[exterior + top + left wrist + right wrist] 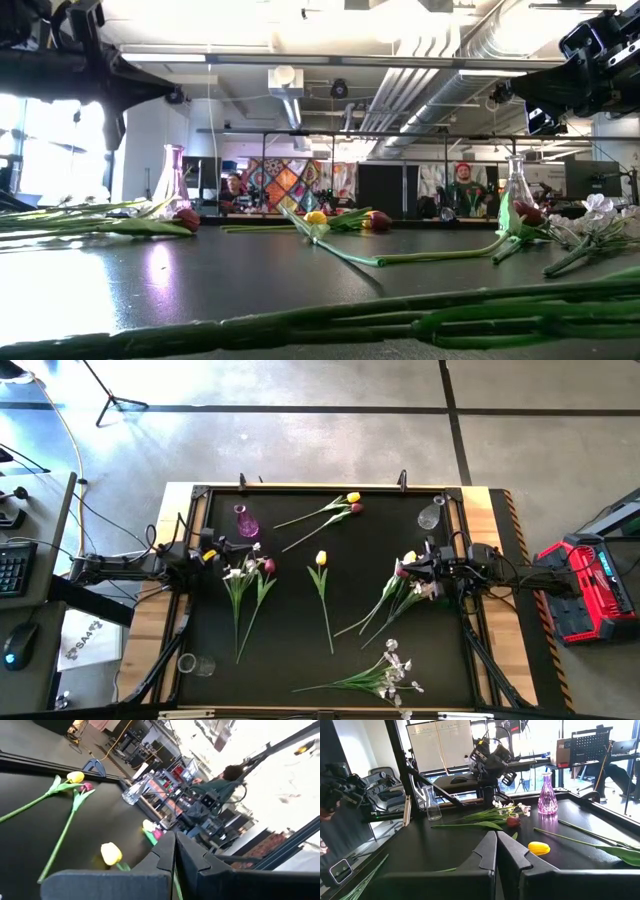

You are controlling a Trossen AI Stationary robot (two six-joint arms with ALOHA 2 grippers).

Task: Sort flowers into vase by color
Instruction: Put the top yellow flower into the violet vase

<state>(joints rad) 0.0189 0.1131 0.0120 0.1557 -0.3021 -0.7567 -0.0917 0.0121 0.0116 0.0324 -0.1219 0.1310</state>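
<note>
Nothing sorted yet, judging by the layout: all flowers flat on the black table (300, 660), none standing in a vase. Scattered loose, probably so that each stem can be picked singly by colour.

Vases parked out at the corners, clear of the stems: pink vase (245, 522) at about 11 o'clock from table centre, a clear vase (431, 515) at about 1 o'clock, another clear glass (196, 664) upright near 7 o'clock.

Left claw (210, 552) at the 9 o'clock edge, raised above the surface, fingers pressed together in its wrist view, pinching nothing. Right beside it, toward 3 o'clock, a small bunch (245, 585) of white blossoms and a dark red tulip, stems trailing toward 6 o'clock. Likely the nearest candidate for that arm.

Right claw (425, 565) at the 3 o'clock edge, likewise lifted, fingers closed and empty. Just beside it, toward 8 o'clock, a mixed cluster (395, 595) with yellow, red and white heads, stems fanning away toward 7 o'clock.

Well apart from both claws: single yellow tulip (321, 558) near centre, a yellow-and-red pair (345, 505) toward 12 o'clock, a white leafy spray (385, 675) toward 5 o'clock.
</note>
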